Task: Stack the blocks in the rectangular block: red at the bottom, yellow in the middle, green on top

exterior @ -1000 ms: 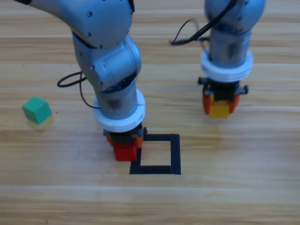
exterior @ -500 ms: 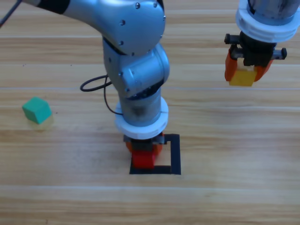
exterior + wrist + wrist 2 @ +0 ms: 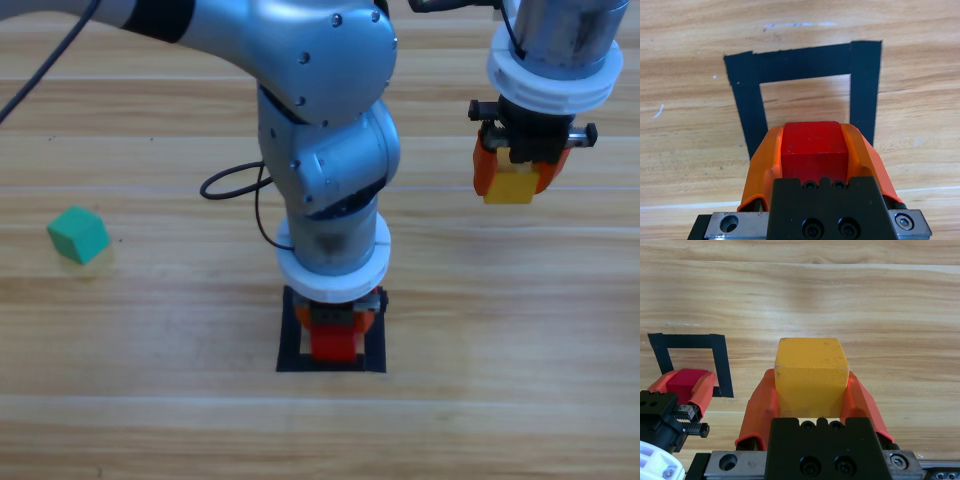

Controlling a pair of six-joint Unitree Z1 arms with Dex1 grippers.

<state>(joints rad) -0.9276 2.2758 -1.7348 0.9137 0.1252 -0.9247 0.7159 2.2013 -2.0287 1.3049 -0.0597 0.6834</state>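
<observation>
Your left claw [image 3: 333, 338] is clamped on the red cube [image 3: 333, 342], low centre of the high view, right over the black square outline [image 3: 376, 345]. The left wrist view shows you the fit best: the red cube [image 3: 814, 151] sits between both orange jaws, with the outline's [image 3: 745, 105] far bar and two side bars fanning out ahead of it. From above, the claw and red cube hide much of the inside of that square.

Your right claw [image 3: 512, 180] grips the yellow cube [image 3: 511, 186] at upper right, well apart from the square. Its wrist view puts the yellow cube [image 3: 811, 375] dead centre, with the left claw [image 3: 685, 385] and red cube [image 3: 684, 381] at lower left beside the outline.

Count: three cubes, one red, one yellow, one green; two are held. The green cube [image 3: 78, 236] sits alone at the left of the bench [image 3: 520, 400], tilted. Open wood runs across the bottom and between the two arms.
</observation>
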